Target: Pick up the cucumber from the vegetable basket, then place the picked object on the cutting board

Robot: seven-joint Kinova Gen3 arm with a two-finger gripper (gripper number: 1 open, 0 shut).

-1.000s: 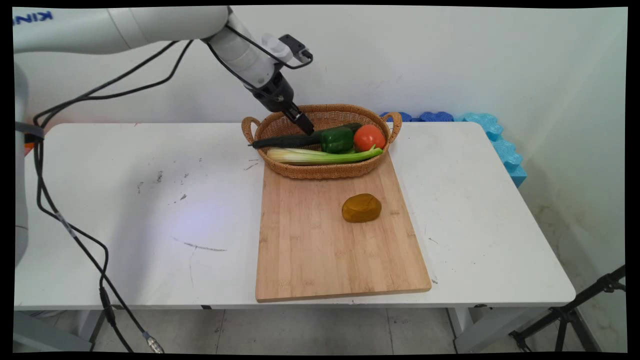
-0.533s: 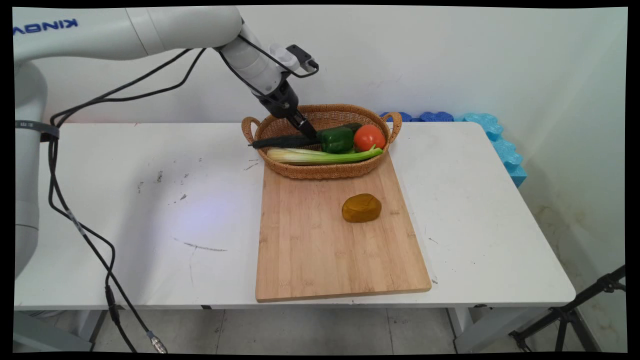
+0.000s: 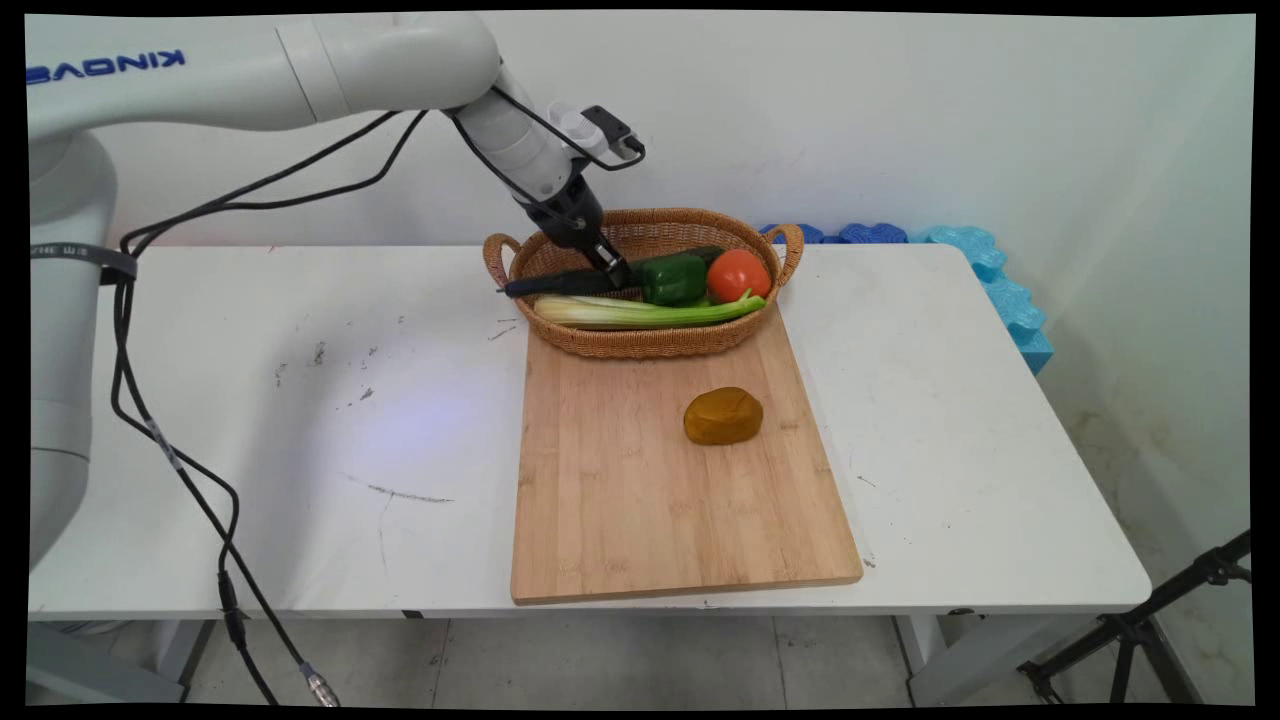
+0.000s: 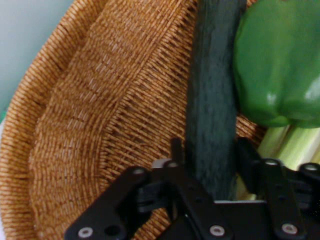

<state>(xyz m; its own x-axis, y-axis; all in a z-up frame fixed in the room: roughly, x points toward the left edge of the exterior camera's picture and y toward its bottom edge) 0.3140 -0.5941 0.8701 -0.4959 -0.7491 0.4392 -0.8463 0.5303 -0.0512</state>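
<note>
My gripper (image 3: 617, 276) reaches down into a wicker basket (image 3: 640, 346) at the back of the table. It is shut on a long dark green cucumber (image 3: 560, 284) that lies across the basket. In the hand view the cucumber (image 4: 212, 100) runs up between my two fingers of the gripper (image 4: 212, 150), which press its sides. A green bell pepper (image 4: 280, 65) lies right beside it, above pale celery stalks (image 4: 295, 145). In the main view the pepper (image 3: 675, 280), a red tomato (image 3: 739, 274) and the celery (image 3: 650, 313) fill the basket's right and front.
A wooden cutting board (image 3: 640, 490) lies in front of the basket, with a brown potato-like lump (image 3: 723, 416) on it. Blue foam pieces (image 3: 1000, 290) line the table's far right edge. A black tripod leg (image 3: 1150, 620) stands at the lower right.
The gripper has come down and slightly right into the basket, from above the cucumber to around it. The vegetables have not moved.
</note>
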